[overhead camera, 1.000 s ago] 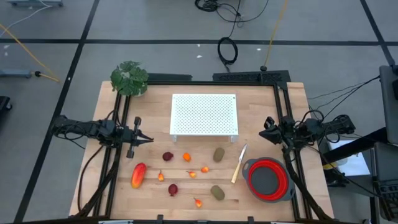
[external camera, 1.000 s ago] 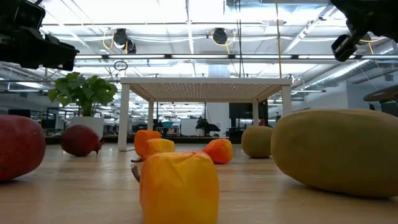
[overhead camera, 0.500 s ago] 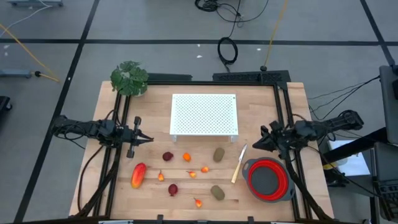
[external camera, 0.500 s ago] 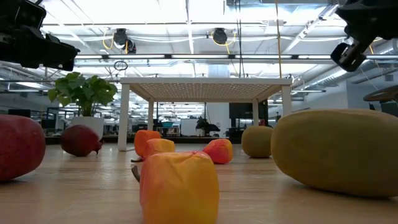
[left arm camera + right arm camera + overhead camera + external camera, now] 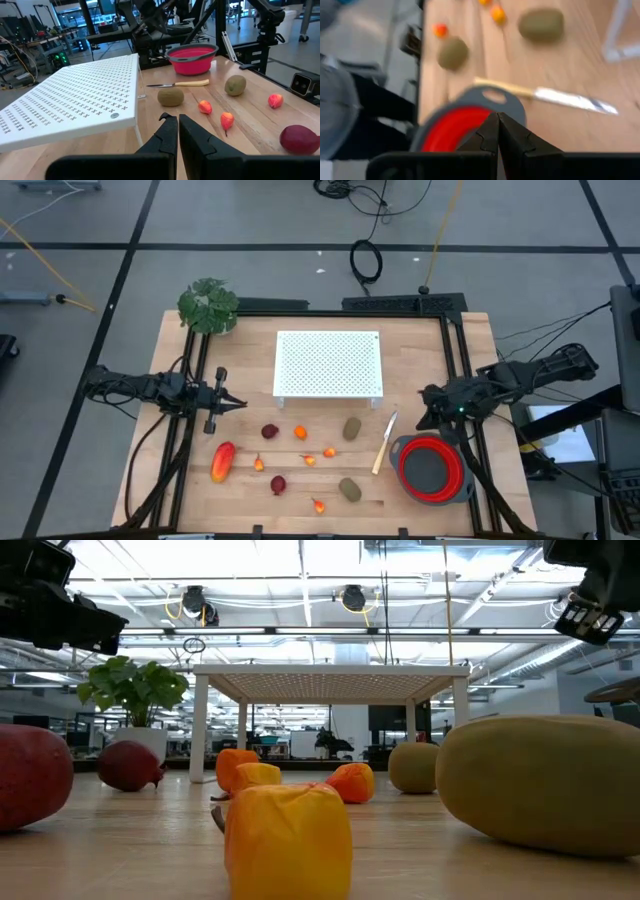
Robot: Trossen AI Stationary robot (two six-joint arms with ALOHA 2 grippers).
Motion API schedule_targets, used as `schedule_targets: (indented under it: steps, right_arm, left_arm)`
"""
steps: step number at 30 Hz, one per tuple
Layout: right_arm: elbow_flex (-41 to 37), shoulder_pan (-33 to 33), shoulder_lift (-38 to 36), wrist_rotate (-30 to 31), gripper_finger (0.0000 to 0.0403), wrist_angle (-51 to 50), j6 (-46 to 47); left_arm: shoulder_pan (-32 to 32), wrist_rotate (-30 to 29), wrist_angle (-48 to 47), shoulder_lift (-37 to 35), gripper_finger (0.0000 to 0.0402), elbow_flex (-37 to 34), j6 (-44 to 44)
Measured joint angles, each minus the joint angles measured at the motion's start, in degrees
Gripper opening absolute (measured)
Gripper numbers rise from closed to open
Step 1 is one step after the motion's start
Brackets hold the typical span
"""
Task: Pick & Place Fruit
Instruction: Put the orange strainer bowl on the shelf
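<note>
Counter [image 5: 180,480]: wooden, all items on it. White perforated rack [image 5: 328,364] stands mid-counter toward the far edge; potted plant [image 5: 208,305] at the far left corner.

Red bowl [image 5: 431,468] w/ grey rim sits near the right edge, toward the near side, empty as seen from above. Knife [image 5: 383,442] lies just left of the bowl, apart from it, blade toward the rack.

Fruit: none picked, none in the bowl. All pieces lie loose in front of the rack, between the left arm and the knife. Elongated red-orange piece [image 5: 222,461] is nearest the left edge. Two dark red rounds [image 5: 270,431] and [image 5: 278,484]. Two olive ovals: one [image 5: 352,427] just left of the knife, one [image 5: 349,489] nearer the near edge. Tiny orange pieces [image 5: 301,433] are scattered between them.

Left tool [image 5: 177,131]: fingers closed together, nothing held, parked by the left edge, pointing across the counter. Right tool [image 5: 498,131]: fingers closed, nothing held, above the far rim of the bowl next to the knife.

Risks, as judged:
- Right tool is shut; it must open before descent, else it pushes fruit instead of grasping it.
- Round and oval pcs likely roll if nudged off-centre; the near-edge orange piece [image 5: 318,505] could go off the counter.
- Knife lies between the bowl and the closest oval; a low approach may strike or drag it.
- Tiny pcs sit close together; a wide grasp may disturb neighbours.
</note>
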Motion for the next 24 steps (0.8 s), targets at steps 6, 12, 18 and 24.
schedule_targets:
  steps: [6, 12, 18, 24]
  right_arm:
    - [4.4, 0.1, 6.4, 0.0, 0.0000, -12.6, -0.1]
    - [9.2, 4.9, 14.4, 0.7, 0.0000, -21.0, 0.7]
    - [13.8, 12.6, 21.9, 7.8, 0.0000, -28.1, 6.5]
    - [14.0, 16.4, 25.2, 9.1, 0.0000, -29.1, 14.6]
  left_arm:
    - [0.0, 0.0, 0.0, 0.0, 0.0019, 0.0, 0.0]
    - [0.0, 0.0, 0.0, 0.0, 0.0019, 0.0, 0.1]
    - [0.0, 0.0, 0.0, 0.0, 0.0019, 0.0, 0.1]
    - [0.0, 0.0, 0.0, 0.0, 0.0019, 0.0, 0.1]
